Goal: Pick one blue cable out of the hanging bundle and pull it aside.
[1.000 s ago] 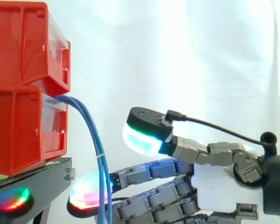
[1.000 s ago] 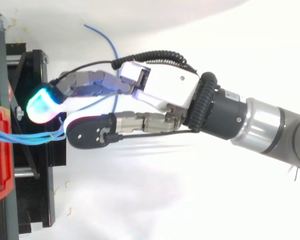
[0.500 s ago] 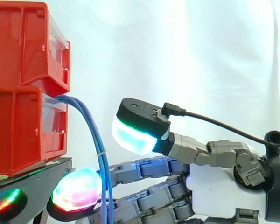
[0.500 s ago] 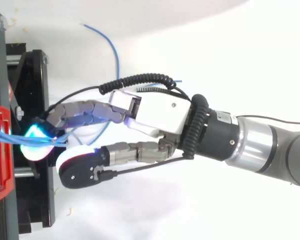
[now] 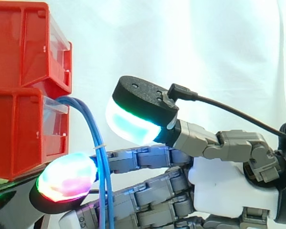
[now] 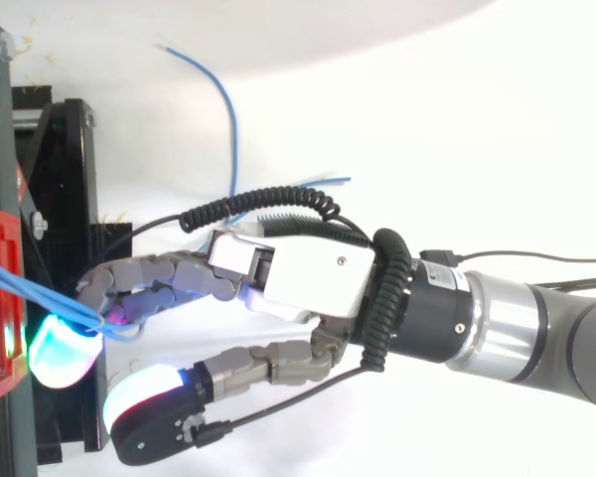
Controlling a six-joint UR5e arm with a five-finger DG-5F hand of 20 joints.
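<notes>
Blue cables (image 5: 93, 130) are hanging from the lower red bin (image 5: 24, 133) at left. The hand (image 5: 229, 186) is gripping nothing, its straight fingers (image 5: 138, 158) touching them with the thumb clear, likely to single one out.

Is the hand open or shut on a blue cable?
Open: the hand's fingers reach straight past the blue cables, thumb spread well apart from them.

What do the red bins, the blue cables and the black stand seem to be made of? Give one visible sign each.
Red bins: probably moulded plastic, smooth with a slight sheen.
Blue cables: flexible, plastic-like sheath, since they hang in smooth curves; the core is hidden.
Black stand: likely metal, dark matt finish, flat rigid parts with a bolt.
</notes>
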